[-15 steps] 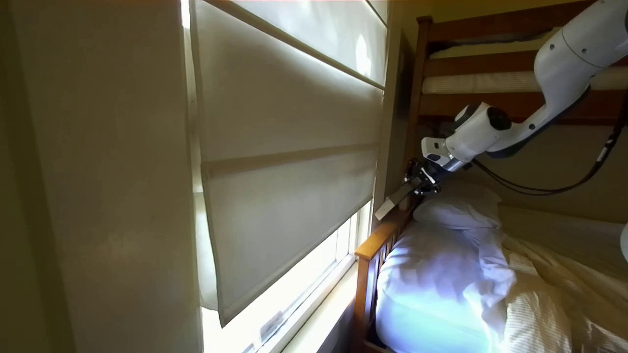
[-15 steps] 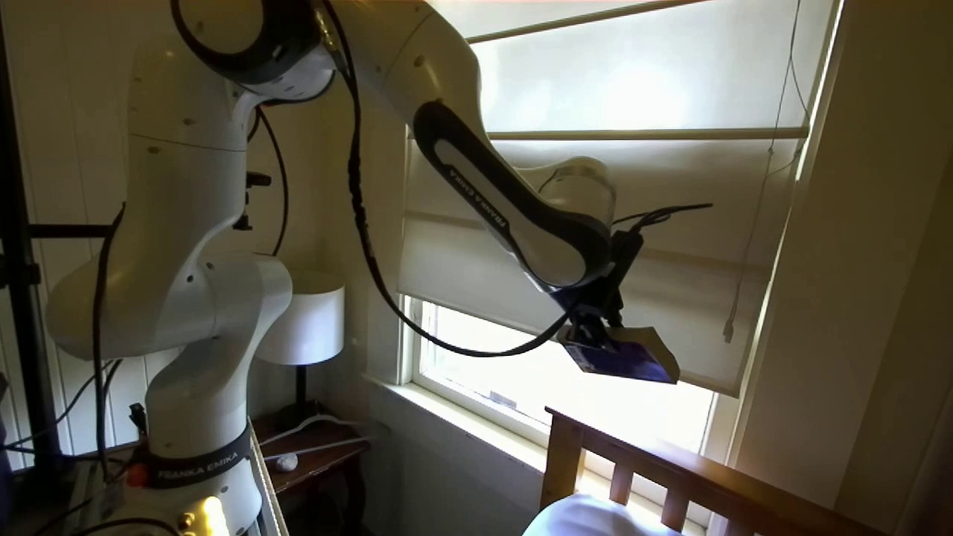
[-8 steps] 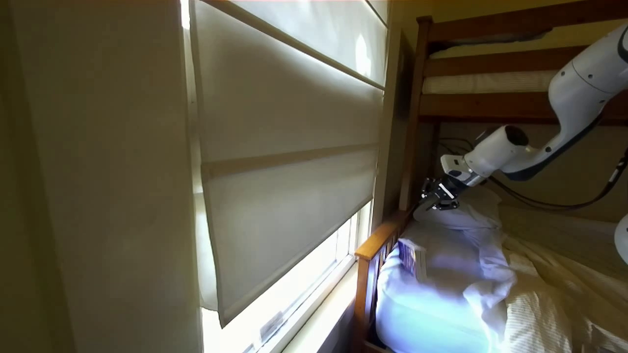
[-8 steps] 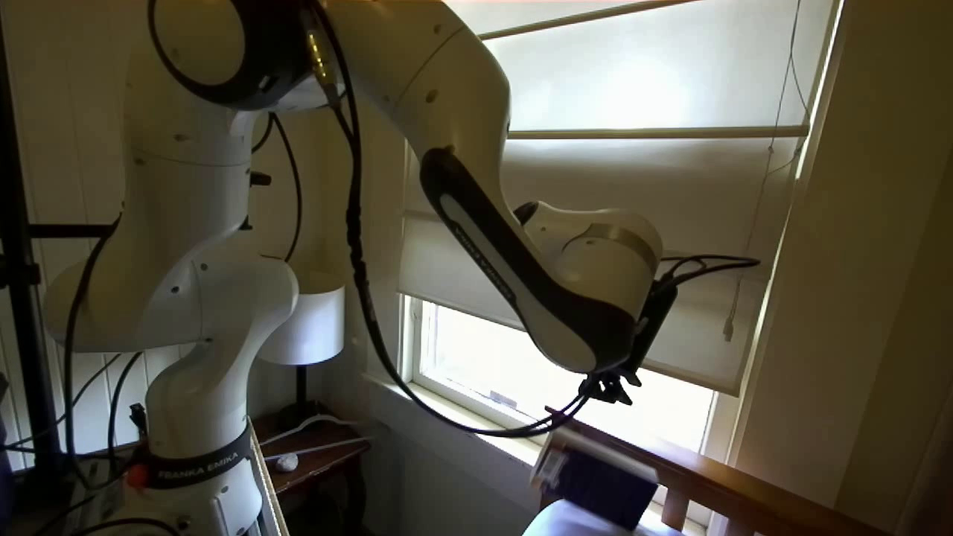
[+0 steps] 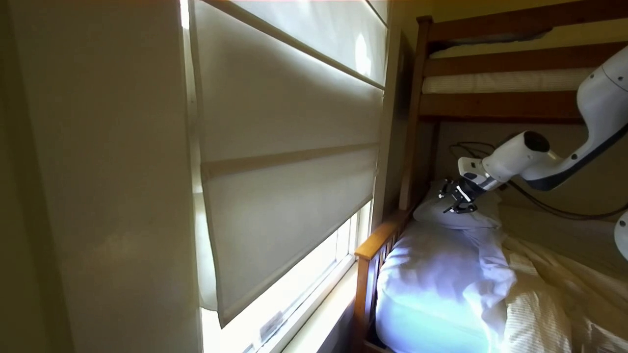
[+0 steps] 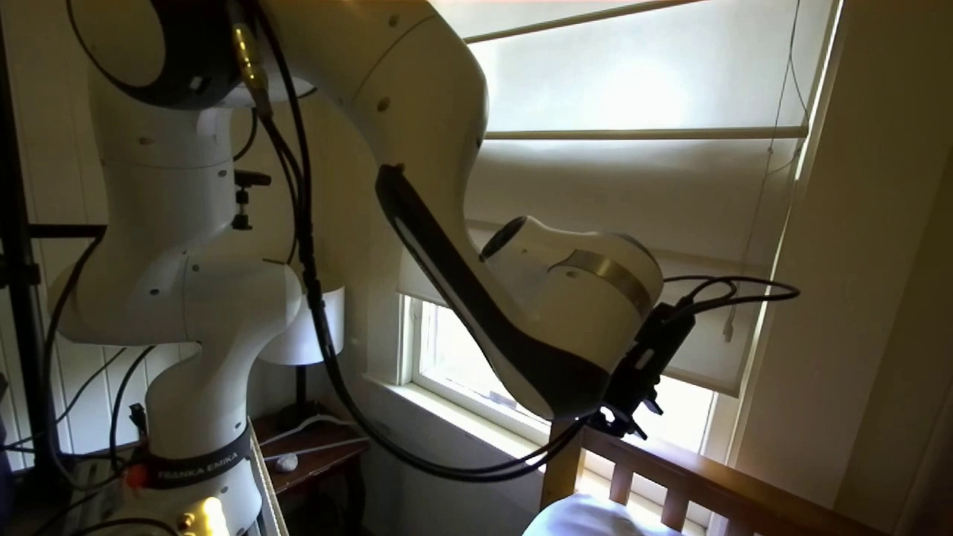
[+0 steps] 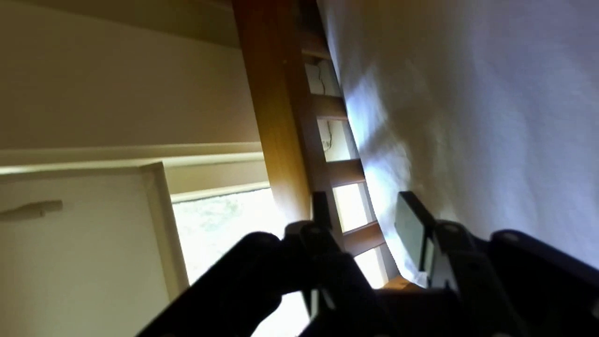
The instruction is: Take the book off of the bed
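Note:
The book is out of view in all the frames. The bed shows rumpled white sheets (image 5: 431,274) and a brown wooden end rail (image 5: 380,240) in an exterior view. The bed's rail (image 6: 685,465) and a corner of white sheet (image 6: 588,517) also show in an exterior view. My gripper (image 5: 445,203) is above the bed near the pillow, and it also shows in an exterior view (image 6: 648,421). In the wrist view the jaws (image 7: 362,201) stand apart with nothing between them. Behind them lie the slatted rail (image 7: 276,112) and the white sheet (image 7: 468,117).
A pale blind (image 5: 289,113) hangs over the window beside the bed rail. The upper bunk's rails (image 5: 510,105) are above. A black cable (image 6: 461,473) loops below the forearm. A lamp (image 6: 313,327) stands on a small table (image 6: 320,465) near the robot base.
A second ago my gripper held the book. Half a second ago the book was loose below it, over the bed by the rail. Now it is out of view, and my gripper has moved farther from the rail.

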Controlling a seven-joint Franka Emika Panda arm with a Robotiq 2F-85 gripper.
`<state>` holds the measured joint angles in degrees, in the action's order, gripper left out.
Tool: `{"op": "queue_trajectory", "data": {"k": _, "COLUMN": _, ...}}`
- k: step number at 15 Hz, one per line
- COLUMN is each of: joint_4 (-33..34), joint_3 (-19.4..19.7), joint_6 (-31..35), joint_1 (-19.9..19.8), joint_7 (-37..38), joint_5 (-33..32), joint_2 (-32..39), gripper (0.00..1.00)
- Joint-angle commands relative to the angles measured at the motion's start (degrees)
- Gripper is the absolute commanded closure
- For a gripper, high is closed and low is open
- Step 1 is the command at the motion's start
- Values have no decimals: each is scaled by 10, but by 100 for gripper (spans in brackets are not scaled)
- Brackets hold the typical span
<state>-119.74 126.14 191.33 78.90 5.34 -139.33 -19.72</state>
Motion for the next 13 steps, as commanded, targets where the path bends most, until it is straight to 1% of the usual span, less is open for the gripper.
{"op": "queue_trajectory", "data": {"k": 1, "joint_4": -50, "joint_3": -52, "joint_6": -45, "joint_1": -62, "joint_7": 66, "joint_5": 56, "joint_2": 63, "gripper": 26}}
{"op": "queue_trajectory", "data": {"k": 3, "joint_4": -62, "joint_3": -91, "joint_6": -45, "joint_1": -105, "joint_7": 112, "joint_5": 84, "joint_2": 88, "gripper": 13}}
{"op": "queue_trajectory", "data": {"k": 4, "joint_4": -68, "joint_3": -111, "joint_6": -42, "joint_1": -126, "joint_7": 138, "joint_5": 97, "joint_2": 100, "gripper": 5}}
{"op": "queue_trajectory", "data": {"k": 5, "joint_4": -73, "joint_3": -132, "joint_6": -46, "joint_1": -143, "joint_7": 164, "joint_5": 110, "joint_2": 112, "gripper": 1}}
{"op": "queue_trajectory", "data": {"k": 6, "joint_4": -79, "joint_3": -149, "joint_6": -49, "joint_1": -159, "joint_7": 191, "joint_5": 122, "joint_2": 127, "gripper": 0}}
{"op": "queue_trajectory", "data": {"k": 9, "joint_4": -88, "joint_3": -203, "joint_6": -82, "joint_1": -188, "joint_7": 277, "joint_5": 151, "joint_2": 152, "gripper": 0}}
{"op": "queue_trajectory", "data": {"k": 10, "joint_4": -71, "joint_3": -172, "joint_6": -61, "joint_1": -165, "joint_7": 228, "joint_5": 124, "joint_2": 113, "gripper": 0}}
{"op": "queue_trajectory", "data": {"k": 11, "joint_4": -102, "joint_3": -292, "joint_6": -95, "joint_1": -282, "joint_7": 135, "joint_5": 221, "joint_2": 98, "gripper": 0}}
{"op": "queue_trajectory", "data": {"k": 13, "joint_4": -102, "joint_3": -303, "joint_6": -100, "joint_1": -286, "joint_7": 158, "joint_5": 222, "joint_2": 110, "gripper": 0}}
